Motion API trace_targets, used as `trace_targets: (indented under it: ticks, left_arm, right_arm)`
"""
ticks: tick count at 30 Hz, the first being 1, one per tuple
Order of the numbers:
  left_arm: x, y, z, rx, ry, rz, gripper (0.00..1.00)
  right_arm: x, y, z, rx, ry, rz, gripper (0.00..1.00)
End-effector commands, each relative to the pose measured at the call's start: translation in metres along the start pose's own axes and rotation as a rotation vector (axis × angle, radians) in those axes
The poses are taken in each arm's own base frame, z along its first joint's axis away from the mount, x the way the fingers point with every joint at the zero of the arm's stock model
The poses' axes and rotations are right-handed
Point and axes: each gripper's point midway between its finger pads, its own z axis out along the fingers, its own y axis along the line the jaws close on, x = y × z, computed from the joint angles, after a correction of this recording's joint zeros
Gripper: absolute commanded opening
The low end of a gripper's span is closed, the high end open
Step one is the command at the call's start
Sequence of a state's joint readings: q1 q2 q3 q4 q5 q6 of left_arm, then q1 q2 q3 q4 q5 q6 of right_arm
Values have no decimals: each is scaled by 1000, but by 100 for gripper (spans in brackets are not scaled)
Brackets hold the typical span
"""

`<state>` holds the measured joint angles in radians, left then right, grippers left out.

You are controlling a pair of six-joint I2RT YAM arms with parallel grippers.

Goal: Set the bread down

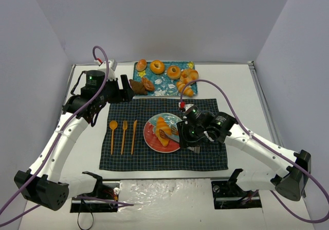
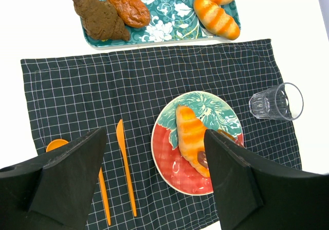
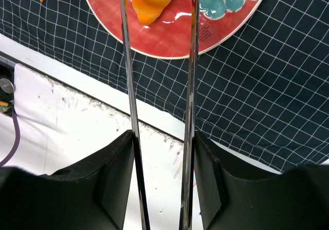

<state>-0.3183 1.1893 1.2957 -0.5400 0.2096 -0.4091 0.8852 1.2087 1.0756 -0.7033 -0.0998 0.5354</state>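
Note:
The bread, a golden-orange croissant [image 1: 163, 129], lies on the red and teal plate [image 1: 149, 140] on the dark checked cloth. My right gripper [image 1: 193, 132] is shut on metal tongs [image 3: 127, 60]. The two tong blades stand on either side of the croissant's end [image 3: 151, 1] over the plate [image 3: 175, 39]; I cannot tell whether they squeeze it. My left gripper [image 1: 126, 88] is open and empty, raised near the tray's left end. In its view the croissant [image 2: 190, 135] and plate [image 2: 175, 163] show between its fingers.
A teal tray [image 1: 163, 86] at the back holds a paler croissant [image 1: 186, 89], ring doughnuts [image 1: 157, 66] and brown pastries [image 1: 139, 87]. An orange spoon [image 1: 113, 135], fork [image 1: 124, 136] and knife [image 1: 134, 136] lie left of the plate. A glass [image 2: 276, 101] stands right of it.

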Motion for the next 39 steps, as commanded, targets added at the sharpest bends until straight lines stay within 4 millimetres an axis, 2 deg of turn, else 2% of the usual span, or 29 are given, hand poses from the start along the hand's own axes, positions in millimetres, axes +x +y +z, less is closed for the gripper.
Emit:
trace_targets:
  ticks: [1,13,17,23,25,29,31,33,39]
  left_arm:
    - [-29,-12,-12,43,-105,7,73]
    - [-30,-12,-12,42,-107,7,73]
    - [-29,-13,-12,43,-108,7,73]
    - [-29,-14,-12,50,-107,2,73]
    - [-30,-14,-12,49,-109,5,73]
    - [-30,-14,-12,52,-107,3,73]
    - [-31,-15,-13,53,-111,7,73]
    - [-31,-15,-13,53,-111,7,73]
    - [-31,-16,-11,59,-107,6,73]
  right_arm:
    - [-18,7,-9,-2,-57,5,43]
    - [-38,11,-33,12,-120,2,44]
    - [-56,9,-44,34,-181,15,45]
    - [-94,-4,-57,76,-270,48,45]
    - [-120,-19,-63,85,-315,77,45]
    - [-150,-47,-62,126,-353,119,46]
    - [-164,-50,-65,107,-373,121,46]
    - [-180,-64,-62,110,-391,149,47]
    - [-232,-138,-67,151,-498,312,47]
